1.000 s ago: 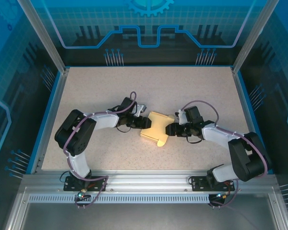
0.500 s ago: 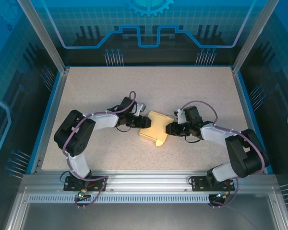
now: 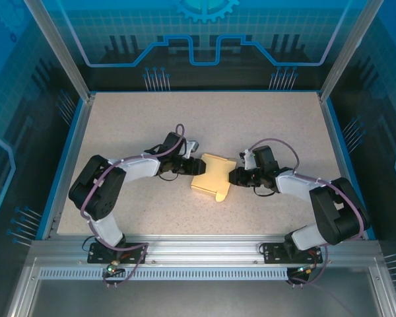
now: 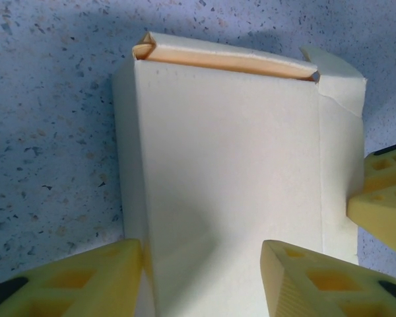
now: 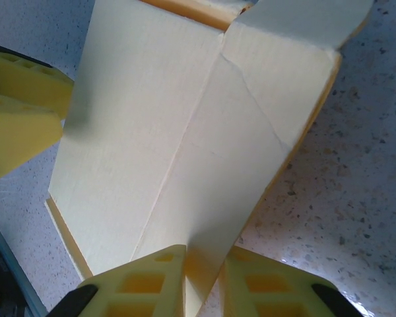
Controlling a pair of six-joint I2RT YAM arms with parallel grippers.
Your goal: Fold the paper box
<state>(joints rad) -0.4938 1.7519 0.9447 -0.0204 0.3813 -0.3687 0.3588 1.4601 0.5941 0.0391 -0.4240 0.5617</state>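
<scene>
1. The right gripper (image 5: 201, 256) first: its fingers (image 5: 138, 284) are set narrow and pinch a raised crease of the paper box (image 5: 152, 125). Only a thin ridge of card sits between them.
2. Across the way, the left gripper (image 4: 198, 249) is spread wide and brackets the near end of the box. One finger is against the side wall and the other lies over the broad top panel. I read that as bracing rather than clamping.
3. The box lies in the middle of the counter (image 3: 264, 125), right between the two grippers, squashed into a shallow sleeve. One end gapes as a thin slot (image 4: 224, 61), and a rounded flap (image 4: 340, 76) stands out unfolded beside it.
4. My judgement of the step in hand: squaring the sleeve up along its creases so the end flaps can be tucked. No end looks closed, so the job is early to midway.
5. To do it well, the right pinch should work along the scored line, not across it. A wrinkle (image 5: 257, 105) runs off that crease, and thin card would readily take a false fold there.
6. The left side should act as a gentle stop, holding the bottom panel flat on the counter. Too much push and the sleeve will likely slide or buckle.
</scene>
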